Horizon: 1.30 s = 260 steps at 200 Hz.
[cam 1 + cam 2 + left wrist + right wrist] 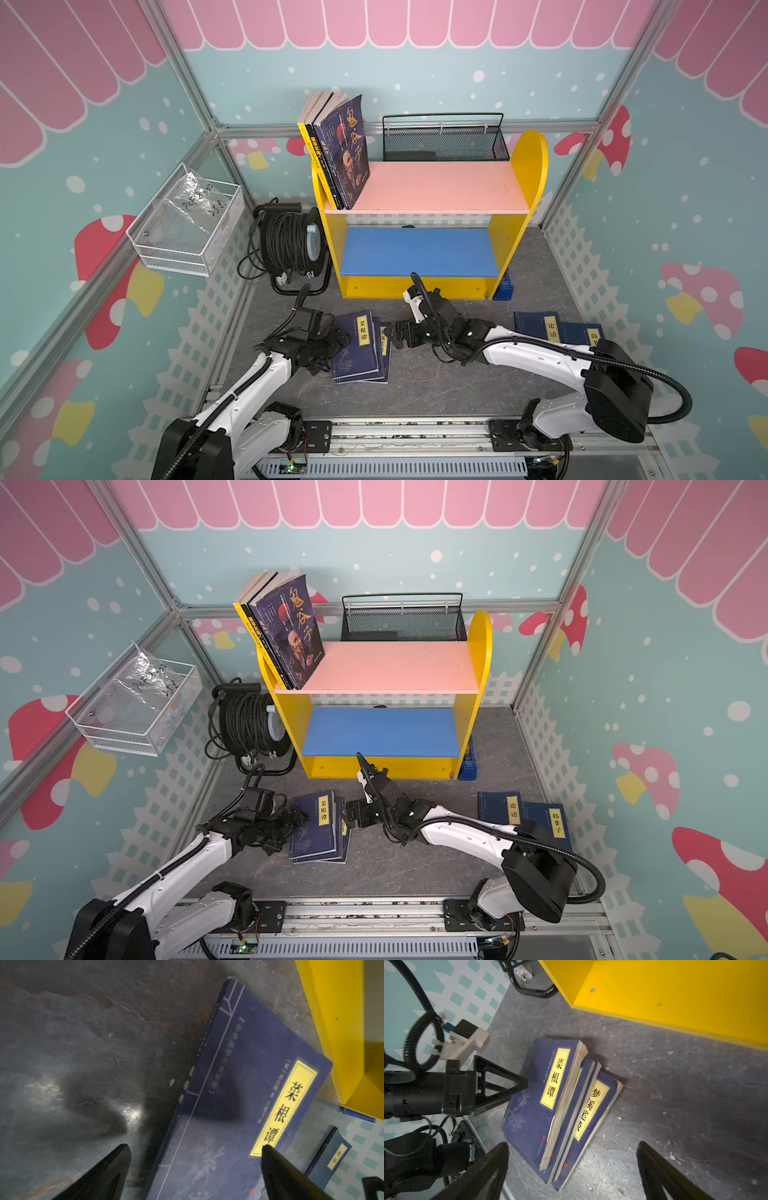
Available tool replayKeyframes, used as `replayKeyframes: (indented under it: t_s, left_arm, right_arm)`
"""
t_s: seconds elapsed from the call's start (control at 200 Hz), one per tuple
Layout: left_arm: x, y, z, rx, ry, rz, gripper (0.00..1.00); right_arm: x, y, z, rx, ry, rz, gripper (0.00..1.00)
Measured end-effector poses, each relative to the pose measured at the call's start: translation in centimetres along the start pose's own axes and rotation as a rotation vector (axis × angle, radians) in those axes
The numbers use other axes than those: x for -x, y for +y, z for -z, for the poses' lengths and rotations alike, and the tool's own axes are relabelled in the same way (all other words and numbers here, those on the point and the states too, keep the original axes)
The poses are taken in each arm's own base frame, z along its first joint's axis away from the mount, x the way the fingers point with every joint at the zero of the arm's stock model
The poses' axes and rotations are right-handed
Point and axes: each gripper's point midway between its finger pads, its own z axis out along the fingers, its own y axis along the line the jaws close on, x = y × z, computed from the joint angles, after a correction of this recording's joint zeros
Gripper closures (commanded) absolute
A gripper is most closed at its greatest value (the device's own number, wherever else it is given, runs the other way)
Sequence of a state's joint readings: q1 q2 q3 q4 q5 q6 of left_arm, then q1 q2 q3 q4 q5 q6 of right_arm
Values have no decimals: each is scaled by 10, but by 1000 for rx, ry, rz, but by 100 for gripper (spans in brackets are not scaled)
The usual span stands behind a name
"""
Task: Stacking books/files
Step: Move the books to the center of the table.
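Navy books [360,349] lie piled flat; thicker books [341,154] stand upright.

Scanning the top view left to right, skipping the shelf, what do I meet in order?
White wire basket → cable reel → left tool → pile of navy books → right tool → two navy books lying partly under the right arm.

Cable reel [286,245] beside yellow shelf [509,245], black mesh basket [446,143] behind, white wire basket [174,257]

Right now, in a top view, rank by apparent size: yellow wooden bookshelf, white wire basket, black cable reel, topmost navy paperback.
Largest: yellow wooden bookshelf
white wire basket
black cable reel
topmost navy paperback
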<state>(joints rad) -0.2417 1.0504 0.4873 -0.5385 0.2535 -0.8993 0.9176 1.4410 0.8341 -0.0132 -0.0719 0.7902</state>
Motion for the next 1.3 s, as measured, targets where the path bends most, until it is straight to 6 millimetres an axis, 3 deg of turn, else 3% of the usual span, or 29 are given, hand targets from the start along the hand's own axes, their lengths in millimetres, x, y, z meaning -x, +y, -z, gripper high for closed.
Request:
replayKeyframes:
  t_s: [0.13,0.495,0.72,1.006,1.301]
  left_arm:
    - [0,-7,-9,-26,28,-50,1]
    - [1,-28,-24,-105,83,-157,3]
    - [8,-39,-34,-79,105,-194,4]
    - [2,-41,-39,-42,94,-260,4]
    - [-11,-68,-52,-105,17,-274,4]
  right_arm:
    - [-15,-11,-15,-20,39,-68,2]
    - [-58,-4,-67,-22,174,-161,2]
    - [-55,0,-75,-7,168,-215,2]
    - [-52,9,-83,28,160,-235,4]
    - [-54,-1,-78,-21,165,-229,6]
